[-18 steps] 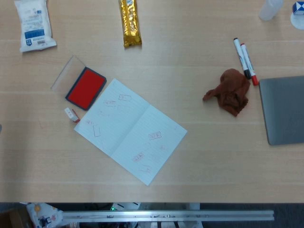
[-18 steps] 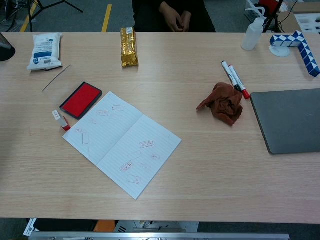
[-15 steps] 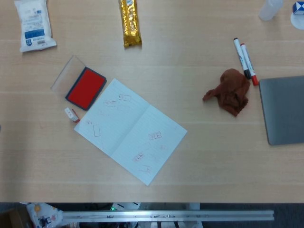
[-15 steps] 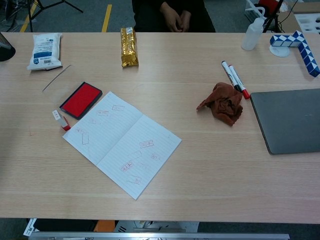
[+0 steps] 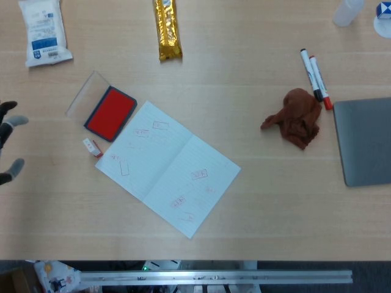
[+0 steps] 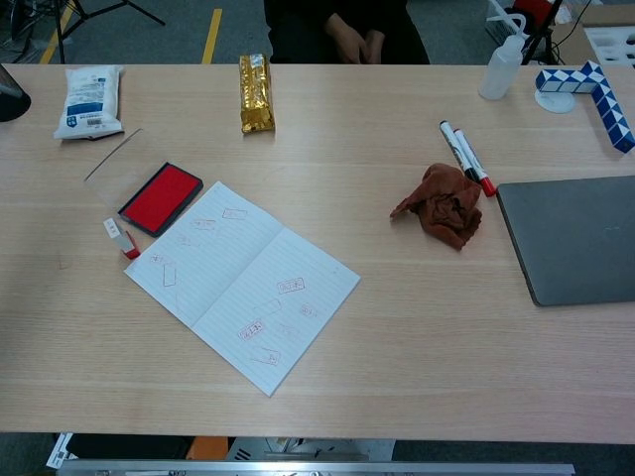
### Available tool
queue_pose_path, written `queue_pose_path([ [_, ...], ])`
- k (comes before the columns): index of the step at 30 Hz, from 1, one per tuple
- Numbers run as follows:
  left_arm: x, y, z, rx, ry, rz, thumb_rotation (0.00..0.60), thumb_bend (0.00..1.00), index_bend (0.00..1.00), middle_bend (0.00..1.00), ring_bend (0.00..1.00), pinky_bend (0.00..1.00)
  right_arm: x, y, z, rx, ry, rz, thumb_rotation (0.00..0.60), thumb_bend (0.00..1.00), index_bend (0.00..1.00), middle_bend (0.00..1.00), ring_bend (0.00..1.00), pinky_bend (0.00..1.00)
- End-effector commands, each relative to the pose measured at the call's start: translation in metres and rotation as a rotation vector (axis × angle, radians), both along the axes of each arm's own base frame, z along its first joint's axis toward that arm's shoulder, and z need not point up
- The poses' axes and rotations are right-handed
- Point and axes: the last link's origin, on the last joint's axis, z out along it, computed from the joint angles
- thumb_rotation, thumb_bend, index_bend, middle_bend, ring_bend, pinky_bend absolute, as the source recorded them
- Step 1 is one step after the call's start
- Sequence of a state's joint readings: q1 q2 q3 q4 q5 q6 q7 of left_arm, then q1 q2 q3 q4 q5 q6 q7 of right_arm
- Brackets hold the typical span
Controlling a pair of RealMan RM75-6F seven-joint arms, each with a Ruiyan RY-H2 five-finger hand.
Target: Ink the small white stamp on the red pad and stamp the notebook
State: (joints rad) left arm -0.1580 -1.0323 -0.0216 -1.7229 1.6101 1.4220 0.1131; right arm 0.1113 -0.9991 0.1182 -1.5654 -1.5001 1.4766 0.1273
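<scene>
The left hand (image 5: pixel 8 141) is hovering at the counter's (image 5: pixel 256 201) edge, fingers spread, holding nothing. The small white stamp (image 5: pixel 92 147) is lying between red pad (image 5: pixel 110 113) and notebook (image 5: pixel 167 168); it should pinch it squarely.

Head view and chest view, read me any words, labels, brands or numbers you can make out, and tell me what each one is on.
None can be read.
White packet: blue print, too blurred.
Gold packet: markings too small.
Notebook: red stamp impressions, text too small.
Small white stamp: marks on its label, unreadable.
Markers: no legible print.
</scene>
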Motion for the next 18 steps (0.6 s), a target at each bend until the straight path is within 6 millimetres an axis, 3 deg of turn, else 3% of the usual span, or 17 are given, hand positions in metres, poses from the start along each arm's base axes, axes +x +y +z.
queue_pose_path([
  [1,0.007,0.015,-0.011,-0.111,0.095,-0.089,0.600,0.17,0.31,0.17,0.13,0.16,0.003,-0.002,0.000,0.008,0.006,0.007,0.600,0.18,0.37,0.41,0.35,0.41],
  [12,0.028,0.055,-0.049,-0.275,0.220,-0.288,0.600,0.17,0.31,0.15,0.13,0.16,0.005,-0.001,-0.004,0.023,0.014,-0.002,0.600,0.18,0.37,0.41,0.35,0.41],
  [18,0.024,0.075,-0.070,-0.331,0.276,-0.369,0.600,0.17,0.37,0.08,0.12,0.16,0.002,0.003,-0.007,0.023,0.013,-0.022,0.600,0.18,0.37,0.41,0.34,0.41],
])
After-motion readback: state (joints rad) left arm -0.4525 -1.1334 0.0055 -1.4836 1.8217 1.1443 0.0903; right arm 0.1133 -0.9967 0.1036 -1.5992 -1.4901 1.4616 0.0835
